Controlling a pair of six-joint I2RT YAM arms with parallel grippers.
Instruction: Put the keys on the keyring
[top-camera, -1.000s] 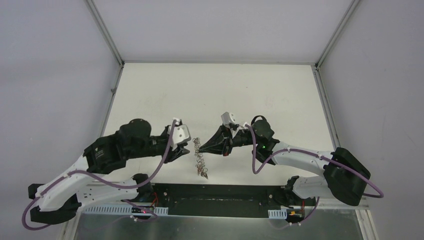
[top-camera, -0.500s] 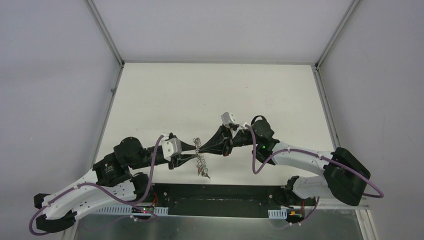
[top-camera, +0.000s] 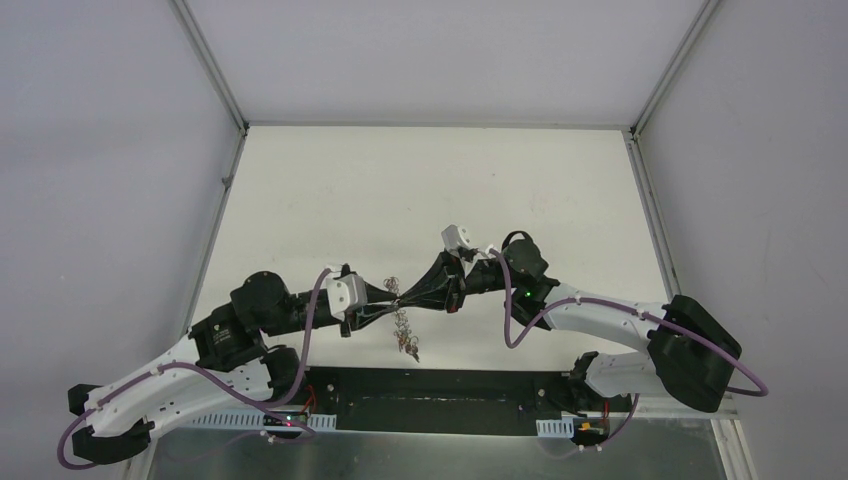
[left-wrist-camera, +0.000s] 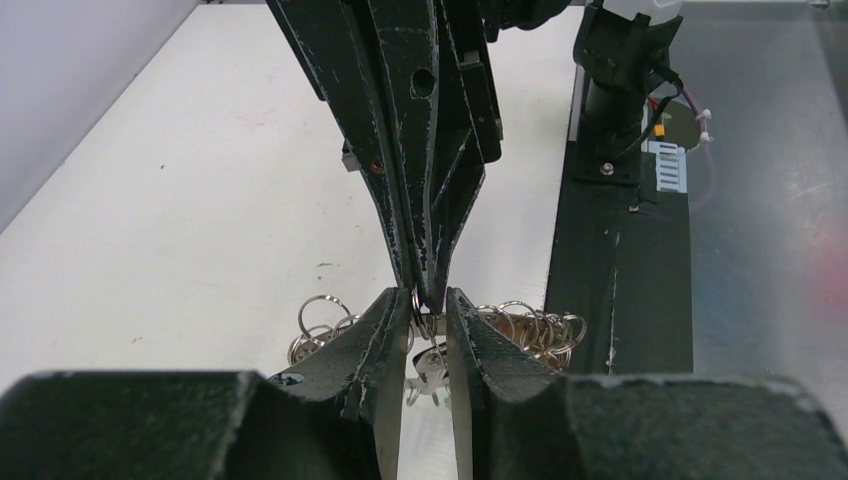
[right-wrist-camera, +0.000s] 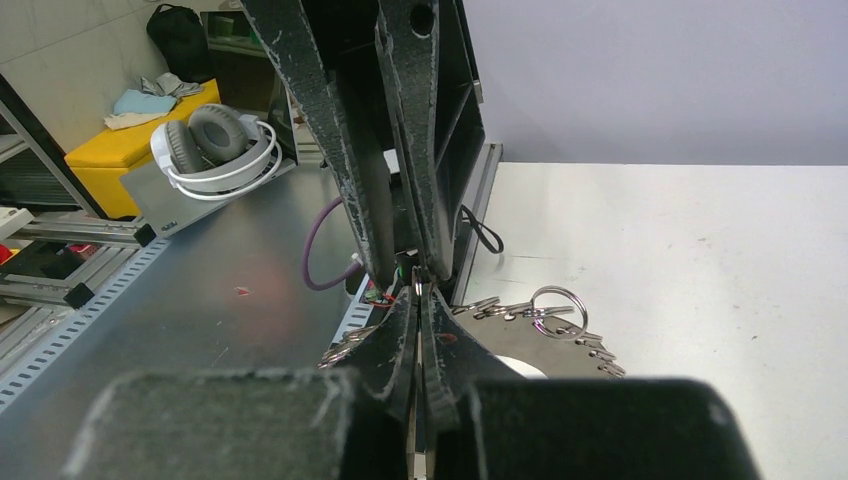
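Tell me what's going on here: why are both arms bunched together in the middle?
The two grippers meet tip to tip above the near part of the table. The right gripper is pinched shut on one of the small silver loops at the rim of the keyring. The left gripper straddles that same loop from the opposite side with a narrow gap between its fingers. Whether it grips cannot be told. No tagged key can be made out.
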